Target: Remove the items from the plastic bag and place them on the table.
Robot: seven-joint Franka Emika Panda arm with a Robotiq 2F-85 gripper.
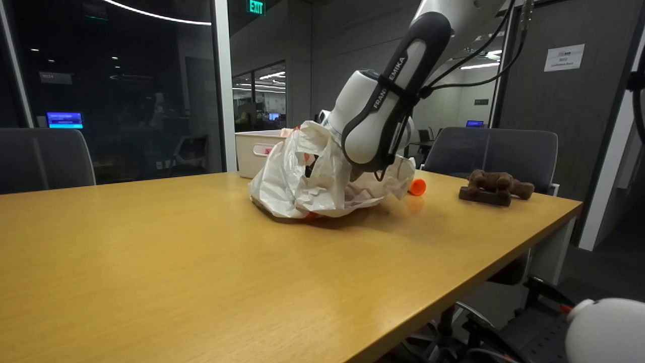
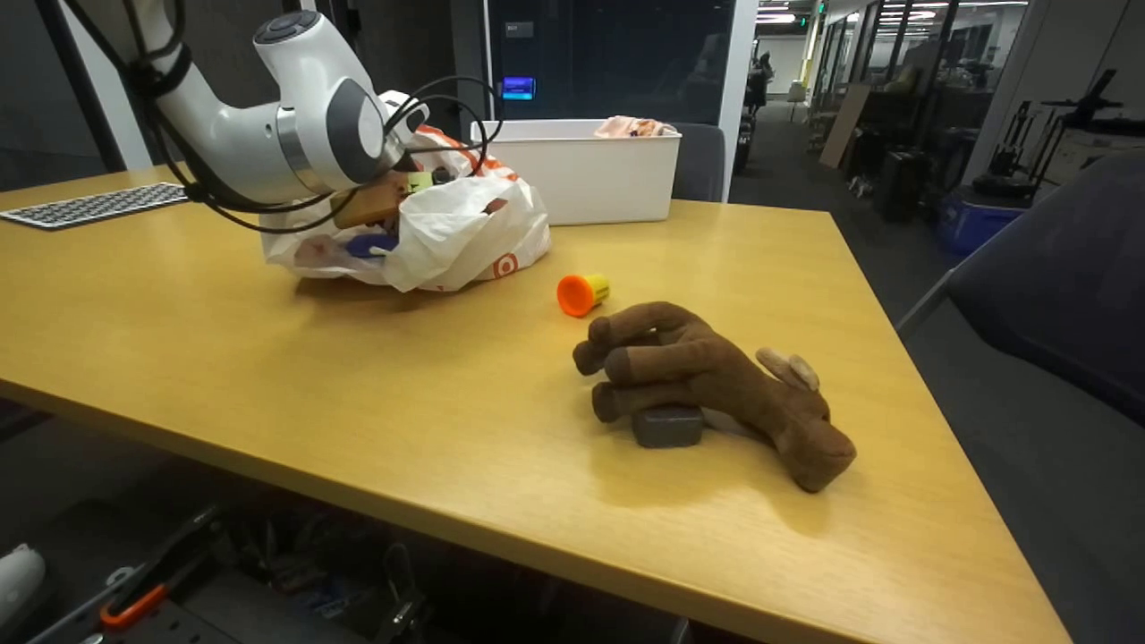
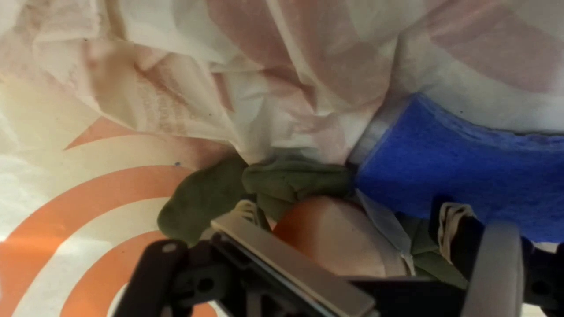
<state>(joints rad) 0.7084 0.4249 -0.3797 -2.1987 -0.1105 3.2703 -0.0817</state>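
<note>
My tool [image 3: 350, 215] is spread inside the plastic bag [image 2: 452, 233]: the reach-in step, I judge; in the wrist view a blue item [image 3: 462, 176] lies toward three o'clock. Next I'd pinch one item and lift.

The table [image 2: 402, 402] shows soft shadows and faint reflections.

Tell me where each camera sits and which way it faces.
In an exterior view, the camera sits low above the table, facing the white bag; the arm enters top right.
In an exterior view, it looks from above past the brown plush toward the bag; arm enters top left.
The wrist view sits on the arm, facing into the bag; the gripper shows at bottom.
In both exterior views: arm, bag, brown plush, white bin.
</note>
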